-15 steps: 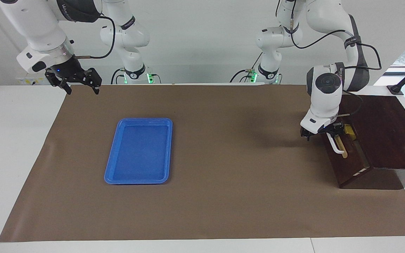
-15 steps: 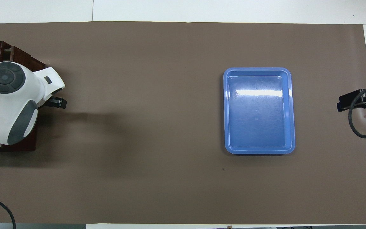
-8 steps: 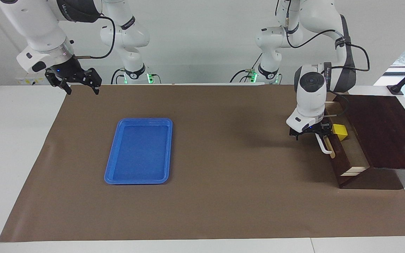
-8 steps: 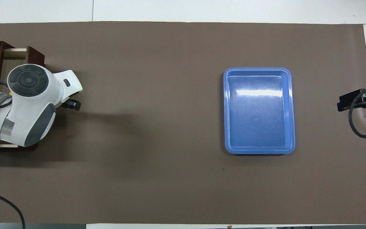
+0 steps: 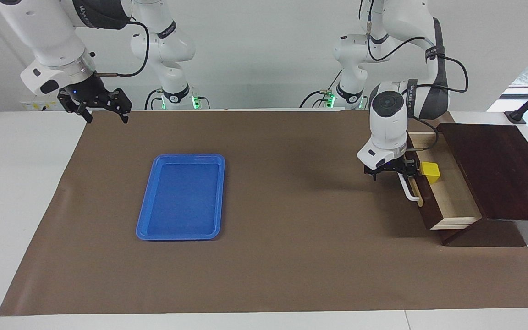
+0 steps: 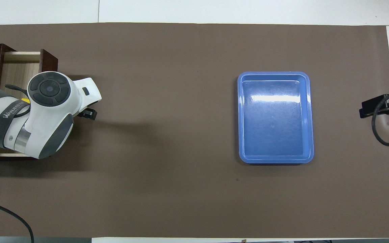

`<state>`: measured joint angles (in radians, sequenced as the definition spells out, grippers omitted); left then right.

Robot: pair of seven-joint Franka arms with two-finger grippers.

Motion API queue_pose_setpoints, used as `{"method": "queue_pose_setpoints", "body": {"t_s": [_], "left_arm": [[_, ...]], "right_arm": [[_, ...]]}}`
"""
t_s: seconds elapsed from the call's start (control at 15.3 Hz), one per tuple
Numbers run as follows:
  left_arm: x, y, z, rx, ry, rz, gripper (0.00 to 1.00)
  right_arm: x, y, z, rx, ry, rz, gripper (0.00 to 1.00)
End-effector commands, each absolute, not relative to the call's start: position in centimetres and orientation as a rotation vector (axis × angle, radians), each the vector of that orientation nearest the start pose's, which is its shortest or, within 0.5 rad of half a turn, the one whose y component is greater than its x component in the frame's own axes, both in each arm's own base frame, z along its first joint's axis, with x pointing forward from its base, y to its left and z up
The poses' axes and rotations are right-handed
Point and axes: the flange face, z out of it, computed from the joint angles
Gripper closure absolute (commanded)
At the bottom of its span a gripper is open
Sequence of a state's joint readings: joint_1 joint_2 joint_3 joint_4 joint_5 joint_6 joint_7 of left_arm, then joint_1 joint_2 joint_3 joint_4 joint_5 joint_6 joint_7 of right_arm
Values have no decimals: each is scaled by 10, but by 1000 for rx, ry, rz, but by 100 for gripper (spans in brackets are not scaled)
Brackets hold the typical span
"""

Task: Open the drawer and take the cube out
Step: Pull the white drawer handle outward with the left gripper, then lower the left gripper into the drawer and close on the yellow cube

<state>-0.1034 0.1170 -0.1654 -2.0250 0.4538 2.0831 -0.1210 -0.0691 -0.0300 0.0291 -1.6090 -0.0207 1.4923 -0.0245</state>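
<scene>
Left gripper (image 5: 399,173) first: mine sits at the handle (image 5: 409,192) of the drawer (image 5: 452,201), on the end of the white bar nearer the robots, at the left arm's end of the table. I cannot tell whether it is clamped on the bar or only set against it. The drawer stands well out of its dark box (image 5: 497,169), with most of the pale floor showing, so I judge the opening step done or nearly done. The cube (image 5: 430,172) is not out yet. It lies on the drawer floor, midway along the drawer's width and close against the inside of the drawer front. That puts it just beside my gripper, with only the front panel between us, and lower than my wrist. What is left, as I read it, is to move off the handle, lift over the front panel, come down on the cube and carry it out. Toward the right arm's end of the table lies a blue tray (image 5: 188,156) with nothing in it. Over the edge of the brown mat at the right arm's end, my right gripper (image 5: 108,117) waits in the air with its fingers spread and nothing between them.
</scene>
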Motion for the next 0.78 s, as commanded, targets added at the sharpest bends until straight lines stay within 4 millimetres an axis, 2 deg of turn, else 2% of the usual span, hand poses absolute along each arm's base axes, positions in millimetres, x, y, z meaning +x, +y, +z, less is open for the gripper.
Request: {"method": "queue_pose_setpoints", "body": {"t_s": [0.0,0.2,0.46,0.59,0.65,0.72], "left_arm": [[546,-146,399,-2709,528,-25,0],[557,-145,418,-2702,499,-1,0],[572,-153,487,-2879,338,-8,0],[577,-145,523,-2992,216,-24,0],[579,-135,534,-3028,107,-46,0],[585,-116,544,-3054,-64,-76,0]], "right_arm": [[535,-31,618,-3150,3,122,0],[535,-30,618,-3150,1,120,0],[534,-32,619,-3150,3,120,0],[535,-32,618,-3150,6,122,0],[535,-32,618,-3150,6,122,0],[535,-32,618,-3150,6,122,0]]}}
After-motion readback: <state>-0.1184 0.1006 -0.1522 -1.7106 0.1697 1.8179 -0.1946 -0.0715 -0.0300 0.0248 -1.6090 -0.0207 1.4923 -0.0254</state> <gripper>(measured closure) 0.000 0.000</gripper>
